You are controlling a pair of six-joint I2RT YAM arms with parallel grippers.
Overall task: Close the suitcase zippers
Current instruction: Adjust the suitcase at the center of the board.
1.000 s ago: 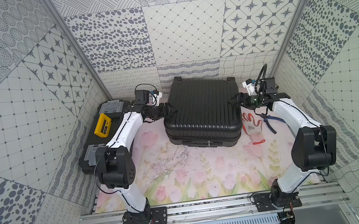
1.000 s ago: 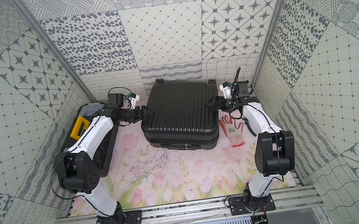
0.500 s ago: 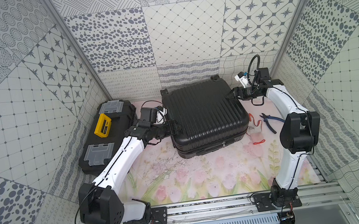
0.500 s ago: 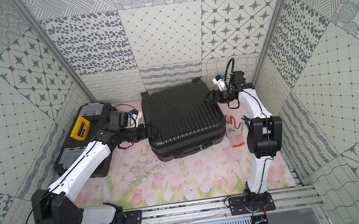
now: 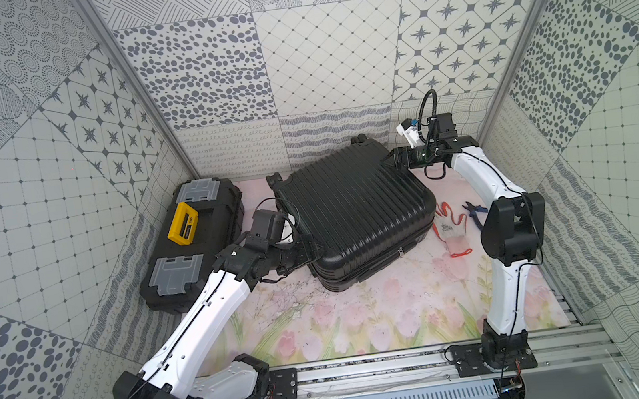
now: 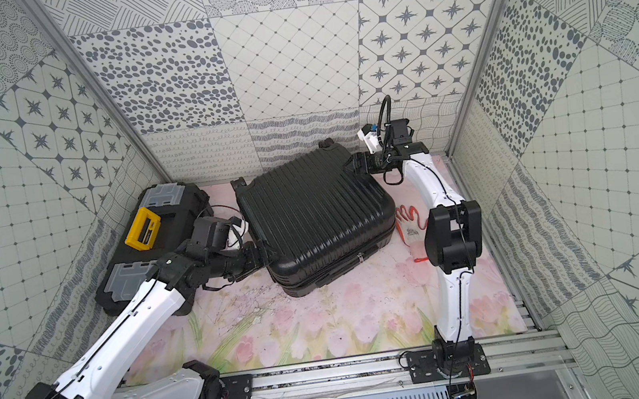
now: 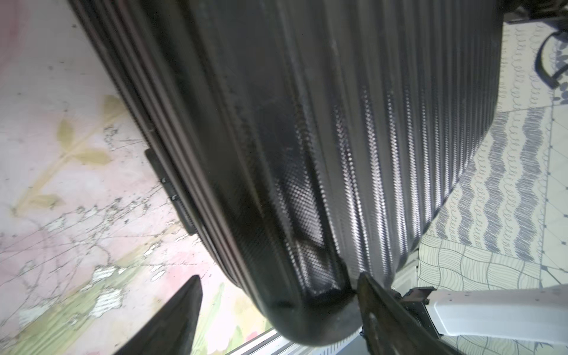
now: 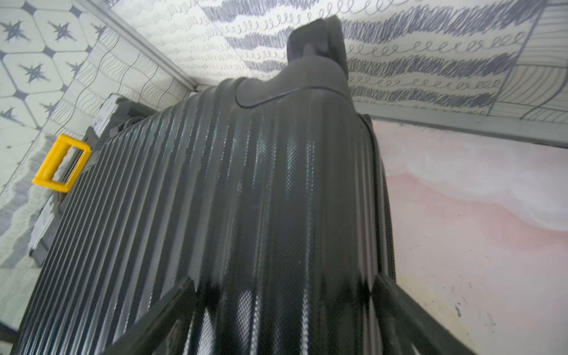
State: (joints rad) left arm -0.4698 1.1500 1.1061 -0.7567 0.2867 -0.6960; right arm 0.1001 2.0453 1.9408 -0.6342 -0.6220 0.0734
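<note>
suitcase flat on mat, shells together. left gripper, right gripper: jaws spread, straddling opposite corners, pinching nothing. zippers: pull untouched on near side, can't tell how much shut

Found the suitcase rotated counterclockwise in both top views (right end now higher in frame); found left gripper lower on its left edge, right gripper higher.

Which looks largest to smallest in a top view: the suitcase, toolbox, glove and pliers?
1. suitcase
2. toolbox, clearly smaller
3. glove
4. pliers, smallest as seen, though the right arm hides part of them, so the last place is unsure.
</note>
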